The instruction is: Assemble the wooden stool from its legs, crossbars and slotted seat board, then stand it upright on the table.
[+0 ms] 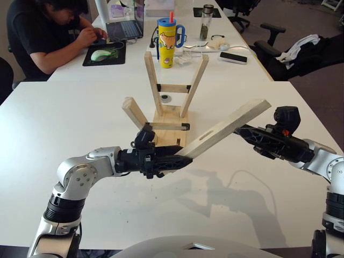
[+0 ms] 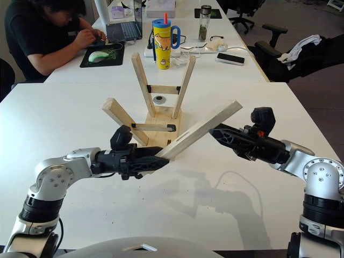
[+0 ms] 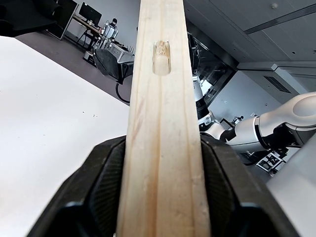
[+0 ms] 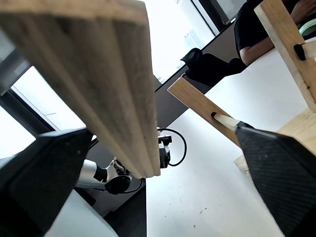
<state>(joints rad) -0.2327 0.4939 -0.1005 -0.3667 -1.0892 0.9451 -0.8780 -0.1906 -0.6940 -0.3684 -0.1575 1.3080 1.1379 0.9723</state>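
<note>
Stool [image 1: 169,115] half built, upside down just past left pincer [image 1: 185,158], three legs [image 1: 152,75] on. Last leg [image 1: 231,126] pinched in left pincer; right pincer [image 1: 243,130] spread wide by it. To do: fit leg, stand stool up.

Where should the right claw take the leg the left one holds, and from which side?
Take the leg by its free upper half, above the slot, coming from the robot's right and below. The left claw clamps the low end, and the leg slants up toward the open right claw.
</note>
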